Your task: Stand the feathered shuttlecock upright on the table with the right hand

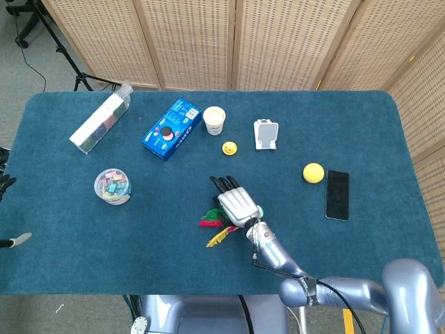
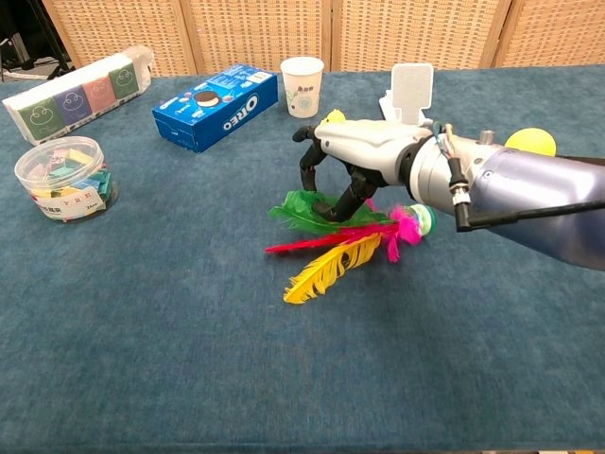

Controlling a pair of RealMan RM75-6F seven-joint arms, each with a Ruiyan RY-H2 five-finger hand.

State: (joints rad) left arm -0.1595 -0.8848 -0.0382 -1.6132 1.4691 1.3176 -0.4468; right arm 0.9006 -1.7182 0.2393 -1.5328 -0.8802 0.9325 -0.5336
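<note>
The feathered shuttlecock (image 2: 354, 236) lies on its side on the blue table, mid-front. Its green, red, pink and yellow feathers fan out to the left and its round base (image 2: 416, 220) points right. In the head view the shuttlecock (image 1: 217, 229) pokes out from under my right hand (image 1: 236, 203). In the chest view my right hand (image 2: 354, 156) arches over the feathers, fingers spread and curved down. Its dark fingertips (image 2: 331, 205) reach the green feather; nothing is lifted. Dark fingers that look like my left hand (image 1: 4, 185) show at the left edge, beyond the table.
Behind the hand stand a paper cup (image 1: 214, 120), a blue Oreo box (image 1: 170, 128), a small yellow object (image 1: 229, 147) and a white phone stand (image 1: 265, 133). A yellow ball (image 1: 313, 172) and a black phone (image 1: 337, 195) lie to the right. A clear tub (image 1: 112, 186) and a tissue pack (image 1: 101, 123) sit on the left.
</note>
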